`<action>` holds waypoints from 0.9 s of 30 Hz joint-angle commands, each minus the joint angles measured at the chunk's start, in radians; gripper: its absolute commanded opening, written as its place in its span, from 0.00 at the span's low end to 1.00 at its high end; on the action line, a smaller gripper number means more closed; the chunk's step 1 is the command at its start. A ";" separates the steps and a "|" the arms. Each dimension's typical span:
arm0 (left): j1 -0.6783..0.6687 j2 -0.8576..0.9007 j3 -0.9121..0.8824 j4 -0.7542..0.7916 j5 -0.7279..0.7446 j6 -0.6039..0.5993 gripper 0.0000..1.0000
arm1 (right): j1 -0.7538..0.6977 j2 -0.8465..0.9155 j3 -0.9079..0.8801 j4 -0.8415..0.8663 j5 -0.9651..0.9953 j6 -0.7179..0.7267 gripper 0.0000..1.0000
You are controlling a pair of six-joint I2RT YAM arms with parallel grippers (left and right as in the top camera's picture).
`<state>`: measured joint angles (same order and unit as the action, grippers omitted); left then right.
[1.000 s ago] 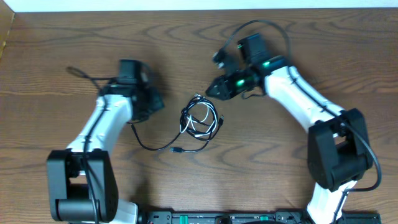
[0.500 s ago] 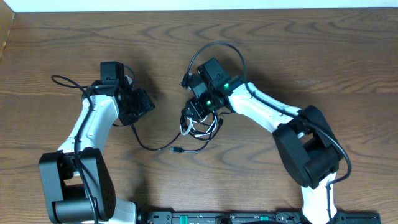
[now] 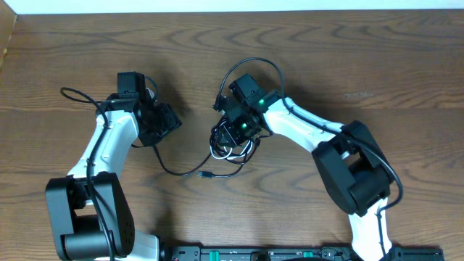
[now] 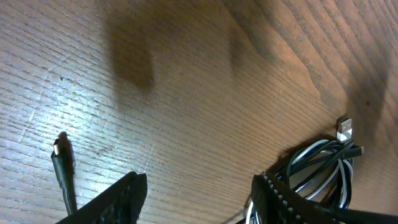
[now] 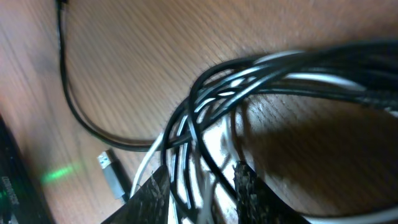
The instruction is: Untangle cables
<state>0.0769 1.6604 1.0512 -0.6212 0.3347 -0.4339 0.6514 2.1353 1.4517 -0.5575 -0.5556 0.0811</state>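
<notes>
The cables (image 3: 236,148) lie coiled together mid-table, black loops mixed with white strands (image 3: 217,151). A black tail (image 3: 177,171) runs left and ends in a small plug (image 3: 206,175). My right gripper (image 3: 230,136) is down on the coil's top left. In the right wrist view it (image 5: 200,171) is part shut, with several black and white strands (image 5: 186,130) passing between its fingers and a grey plug (image 5: 112,175) at the left. My left gripper (image 3: 172,119) hovers left of the coil. It (image 4: 200,180) is open over bare wood, with the coil (image 4: 323,167) beyond its right finger.
The arms' own thick black wires (image 3: 250,64) (image 3: 72,94) loop above the right wrist and left of the left arm. A loose black cable end (image 4: 62,163) lies by the left finger. The dark base bar (image 3: 290,254) runs along the near edge.
The right arm swung left and down from the table's upper middle onto the coil. The left arm shifted left and back from the coil, and its jaws widened.
</notes>
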 commanded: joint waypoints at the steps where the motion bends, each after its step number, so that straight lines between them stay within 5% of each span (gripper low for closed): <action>1: 0.000 0.000 -0.002 -0.003 -0.010 -0.002 0.58 | 0.008 0.032 -0.003 0.009 -0.049 0.006 0.30; 10: 0.000 0.000 -0.002 -0.003 -0.010 -0.002 0.59 | 0.002 0.034 -0.002 0.097 -0.046 -0.011 0.36; 16: 0.000 0.000 -0.002 -0.003 -0.010 -0.002 0.59 | -0.006 0.037 0.000 0.072 -0.114 -0.012 0.16; 23: 0.000 0.000 -0.002 -0.003 -0.010 -0.002 0.58 | 0.012 0.068 -0.001 0.060 -0.114 -0.034 0.14; 27: 0.000 0.000 -0.002 -0.003 -0.010 -0.001 0.59 | 0.003 0.069 -0.001 0.068 -0.093 0.018 0.26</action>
<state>0.0769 1.6604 1.0512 -0.6212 0.3344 -0.4339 0.6540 2.1872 1.4509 -0.4908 -0.6430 0.0757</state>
